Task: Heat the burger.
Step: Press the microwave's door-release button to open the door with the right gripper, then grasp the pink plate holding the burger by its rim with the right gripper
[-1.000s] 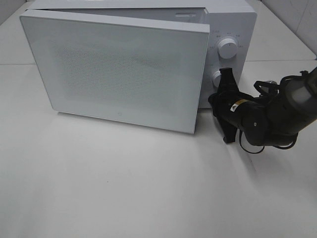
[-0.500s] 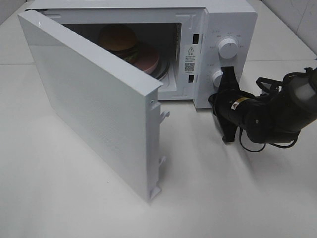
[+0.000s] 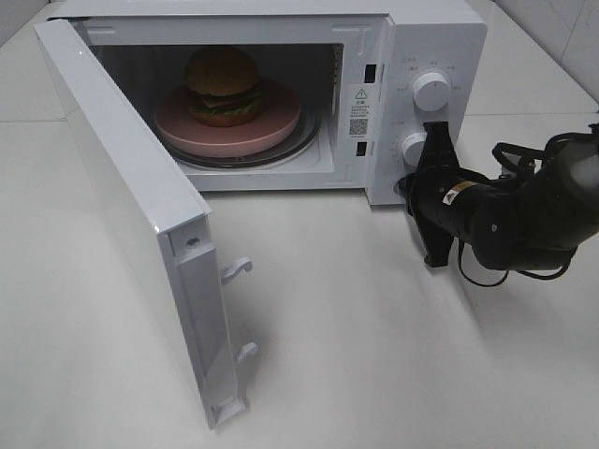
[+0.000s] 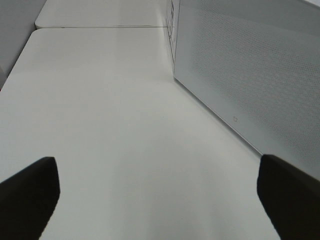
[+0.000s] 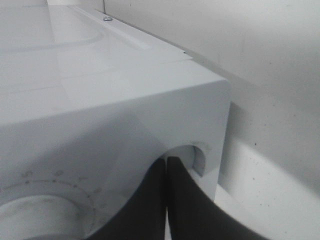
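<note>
The burger [image 3: 223, 84] has a golden-brown bun and sits on a round pink plate [image 3: 192, 133] inside the white microwave [image 3: 440, 37]. The microwave door [image 3: 131, 201] stands wide open to the left. My right gripper [image 3: 405, 187] is shut with nothing in it. Its tips are at the lower right corner of the control panel, just below the lower knob [image 3: 412, 148]. In the right wrist view the closed fingers [image 5: 150, 205] point at that corner. My left gripper [image 4: 160, 200] is open and empty over bare table, with the door's outer face [image 4: 260, 75] beside it.
The upper knob [image 3: 430, 91] is above the lower one. The open door juts toward the table's front left, with two latch hooks [image 3: 239, 269] on its free edge. White table [image 3: 374, 355] extends in front of and to the right of the microwave.
The door has swung from nearly closed to wide open, uncovering the burger and plate. My right arm has stayed in about the same place, gripper still shut.
</note>
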You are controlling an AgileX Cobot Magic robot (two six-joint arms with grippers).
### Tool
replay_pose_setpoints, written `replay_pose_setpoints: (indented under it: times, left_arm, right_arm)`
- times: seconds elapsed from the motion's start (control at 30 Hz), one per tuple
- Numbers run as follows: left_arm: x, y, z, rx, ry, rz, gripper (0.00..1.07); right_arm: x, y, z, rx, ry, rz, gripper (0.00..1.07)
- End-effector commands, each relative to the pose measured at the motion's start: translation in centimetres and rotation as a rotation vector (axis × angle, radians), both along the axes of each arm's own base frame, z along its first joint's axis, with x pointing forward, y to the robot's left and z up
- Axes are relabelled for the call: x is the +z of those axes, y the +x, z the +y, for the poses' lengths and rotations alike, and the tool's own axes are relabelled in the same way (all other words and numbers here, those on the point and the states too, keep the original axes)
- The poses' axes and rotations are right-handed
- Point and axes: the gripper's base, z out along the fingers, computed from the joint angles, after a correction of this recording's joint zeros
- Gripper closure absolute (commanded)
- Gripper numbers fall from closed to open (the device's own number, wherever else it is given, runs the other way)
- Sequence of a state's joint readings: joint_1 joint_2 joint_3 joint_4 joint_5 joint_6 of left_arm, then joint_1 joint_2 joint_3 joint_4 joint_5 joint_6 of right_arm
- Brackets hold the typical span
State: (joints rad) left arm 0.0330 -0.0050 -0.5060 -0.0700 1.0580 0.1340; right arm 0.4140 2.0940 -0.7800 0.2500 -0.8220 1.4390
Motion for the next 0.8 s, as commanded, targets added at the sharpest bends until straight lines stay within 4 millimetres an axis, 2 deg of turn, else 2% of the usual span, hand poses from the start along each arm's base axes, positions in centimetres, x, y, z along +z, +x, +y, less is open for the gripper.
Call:
replay_pose_setpoints:
  times: [0.03,0.43,0.8]
  left_arm:
    - [0.1,-0.2,0.0,0.004,-0.006,-0.029,0.02]
    - [0.1,-0.2,0.0,0.004,-0.006,-0.029,0.02]
    - [0.1,-0.2,0.0,0.004,-0.006,-0.029,0.02]
  right_arm:
    - [1.3,-0.1,-0.3,-0.023,0.042,-0.070,1.07]
    - [0.3,-1.8,-0.9,-0.016,0.016,0.004,1.07]
    - [1.1,-3.9,-1.8,-0.003,0.001,0.019,1.07]
